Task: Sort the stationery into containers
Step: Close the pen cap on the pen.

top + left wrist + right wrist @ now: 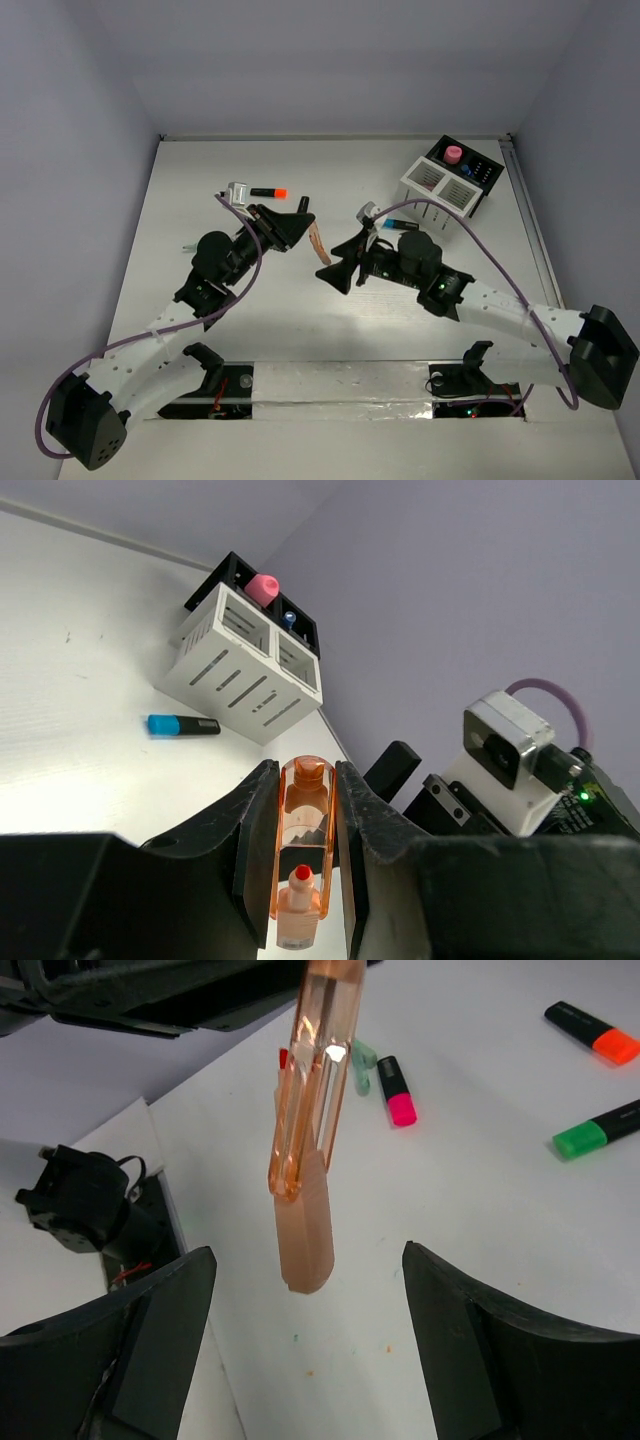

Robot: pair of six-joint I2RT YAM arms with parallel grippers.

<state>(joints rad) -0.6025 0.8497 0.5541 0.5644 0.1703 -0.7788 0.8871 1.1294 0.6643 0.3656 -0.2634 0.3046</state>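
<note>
A see-through orange pen is up off the tabletop, in the middle, well away from the boxes. The left fingers pinch it tight on both sides. Its peach end hangs between the right fingers, which are spread wide and do not touch it. On the tabletop lie a pink-capped highlighter, a green-capped highlighter and an orange-capped highlighter. A blue-capped highlighter lies just beside the white box. The white box is joined to the black box, and a pink thing sticks up out of the black one.
</note>
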